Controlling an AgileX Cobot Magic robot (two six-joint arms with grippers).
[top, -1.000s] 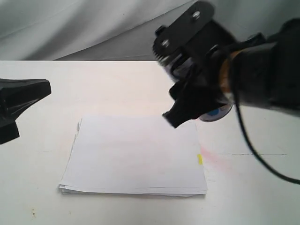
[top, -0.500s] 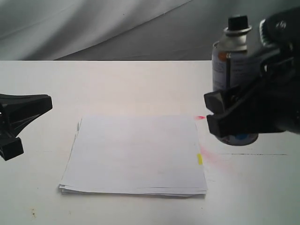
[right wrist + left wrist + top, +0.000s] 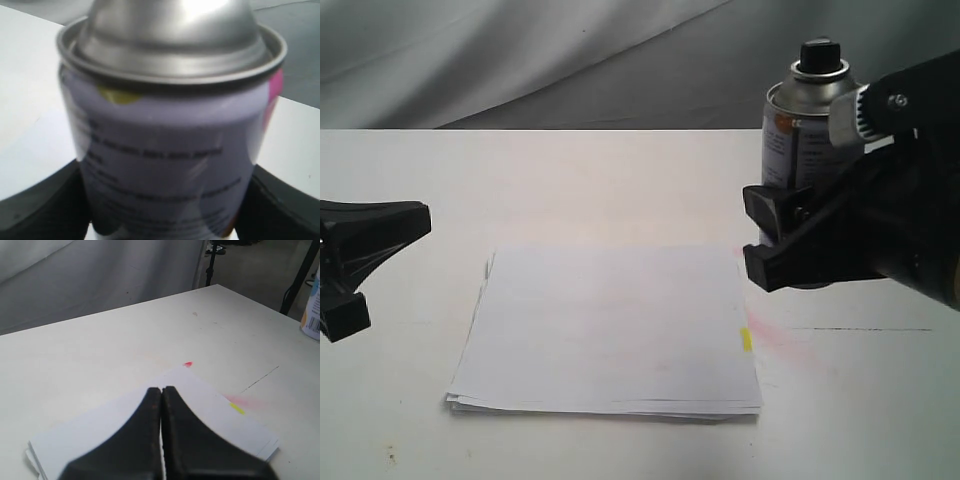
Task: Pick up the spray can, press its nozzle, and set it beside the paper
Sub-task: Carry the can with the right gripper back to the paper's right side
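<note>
Silver metal, shiny and domed under a small black plastic nozzle [image 3: 817, 55], marks the spray can [image 3: 810, 130]. It has been moved slightly toward the paper [image 3: 610, 330] in the last half second and kept upright, toward the table's [image 3: 570, 180] right edge. Its printed cylinder is clamped by the right gripper's [image 3: 775, 240] jaws; the base is hidden. Set-down is not judged close. The left gripper's [image 3: 161, 400] jaws are closed, empty, above the thin matte sheets.

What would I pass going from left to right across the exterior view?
left hand → paper → spray can, with its black nozzle on top
</note>
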